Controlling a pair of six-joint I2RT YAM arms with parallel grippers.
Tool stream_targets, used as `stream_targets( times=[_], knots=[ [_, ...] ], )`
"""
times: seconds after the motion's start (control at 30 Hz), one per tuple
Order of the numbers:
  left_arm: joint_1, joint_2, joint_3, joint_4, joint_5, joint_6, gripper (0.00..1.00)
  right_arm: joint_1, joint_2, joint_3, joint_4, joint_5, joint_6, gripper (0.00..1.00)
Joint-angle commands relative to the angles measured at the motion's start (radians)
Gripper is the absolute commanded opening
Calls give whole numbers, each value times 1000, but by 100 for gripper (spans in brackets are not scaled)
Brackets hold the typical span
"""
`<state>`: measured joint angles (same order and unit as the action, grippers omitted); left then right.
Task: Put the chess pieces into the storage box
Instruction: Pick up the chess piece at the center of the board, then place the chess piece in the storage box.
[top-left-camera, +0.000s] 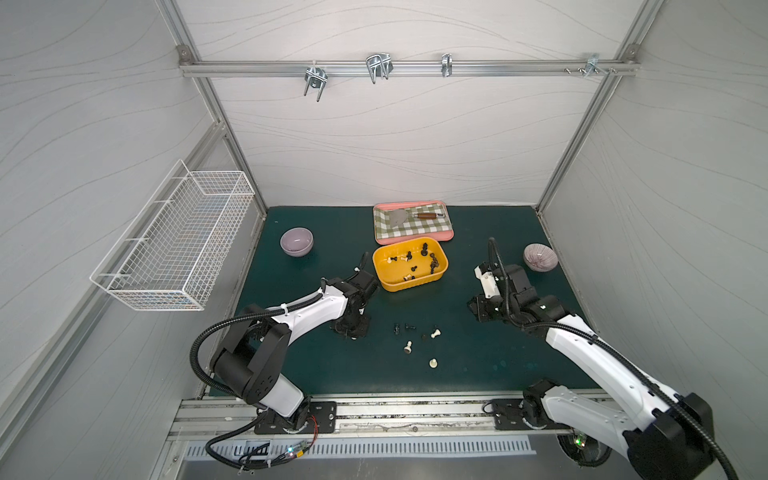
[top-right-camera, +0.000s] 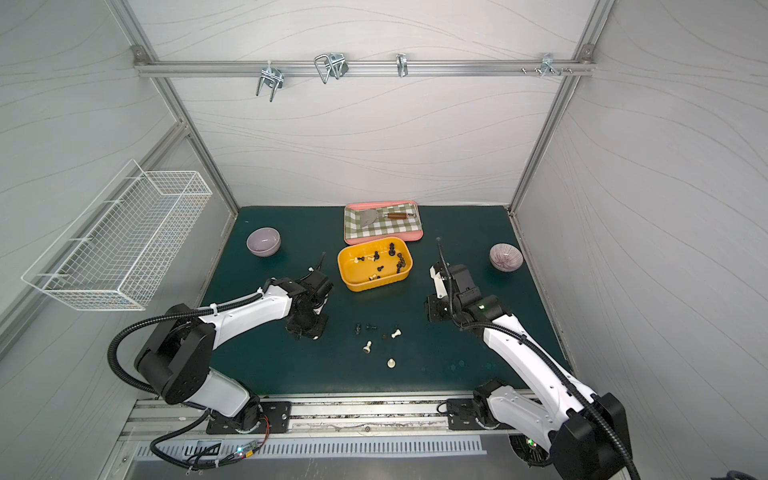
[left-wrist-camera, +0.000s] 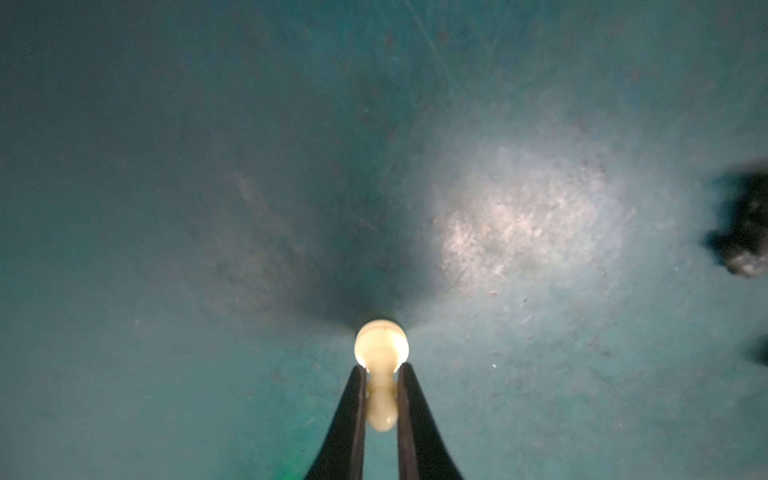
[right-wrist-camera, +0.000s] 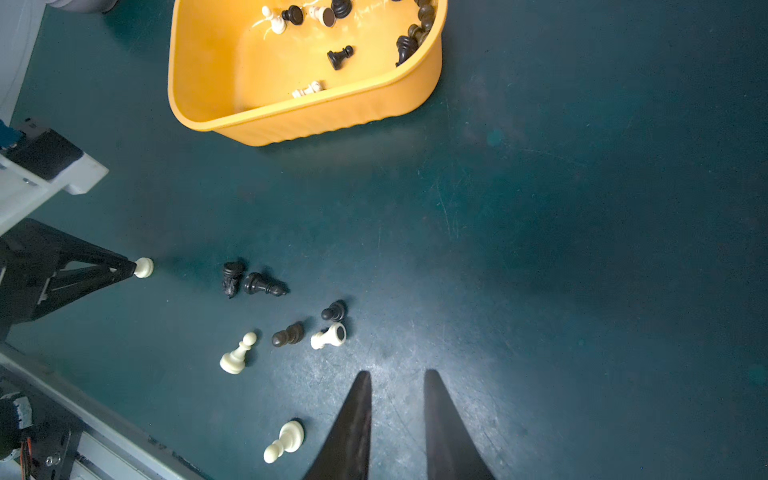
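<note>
The yellow-orange storage box (top-left-camera: 391, 286) (top-right-camera: 356, 285) (right-wrist-camera: 332, 112) sits mid-table and holds several dark and cream chess pieces (top-left-camera: 434, 261). On the green mat in front of it lie several loose chess pieces: black ones (top-left-camera: 397, 329) (right-wrist-camera: 264, 284), a brown one (right-wrist-camera: 288, 333) and cream ones (top-left-camera: 408, 346) (right-wrist-camera: 284, 441). My left gripper (left-wrist-camera: 382, 368) (top-left-camera: 350, 330) (right-wrist-camera: 132, 268) points down at the mat left of them, shut on a cream pawn (left-wrist-camera: 381, 345) (right-wrist-camera: 144, 267). My right gripper (right-wrist-camera: 397, 374) (top-left-camera: 478, 309) hovers right of the pieces, open, with nothing between its fingers.
A pink tray (top-left-camera: 415, 240) with green checked cloth and a spatula stands behind the box. A purple bowl (top-left-camera: 296, 241) is at the far left, a striped bowl (top-left-camera: 540, 257) at the far right. A white wire basket (top-left-camera: 174, 245) hangs on the left wall.
</note>
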<state>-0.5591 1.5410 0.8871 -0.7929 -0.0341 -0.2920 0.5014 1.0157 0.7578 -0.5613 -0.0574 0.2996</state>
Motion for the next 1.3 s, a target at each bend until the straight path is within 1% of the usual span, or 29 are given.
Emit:
stream_targets(
  times=[0.0,0.17,0.33,0.5,0.67,0.9,1.1,1.27],
  knots=[
    [-2,-7,5,12,2,16,13,-6,-16,-11,-18,-4,11,25],
    [-4,-23,80,-21,31,50,12,-6,-24,-5,-42,0,9,25],
    [-6,-39,210,-54,53,66,12,-7,-53,-15,-56,7,19,25],
    [-6,-19,359,-31,77,73,13,-6,-69,-15,-78,6,26,25],
    [-6,75,504,3,78,90,14,-6,-77,-11,-75,5,48,25],
    [-6,265,715,-8,24,148,15,-6,-72,-3,-108,-37,50,25],
    [-5,353,765,11,-1,157,15,-6,-90,-3,-136,-44,56,25],
    [-4,385,774,18,-9,163,16,-6,-104,-8,-147,-43,73,25]
  ],
)
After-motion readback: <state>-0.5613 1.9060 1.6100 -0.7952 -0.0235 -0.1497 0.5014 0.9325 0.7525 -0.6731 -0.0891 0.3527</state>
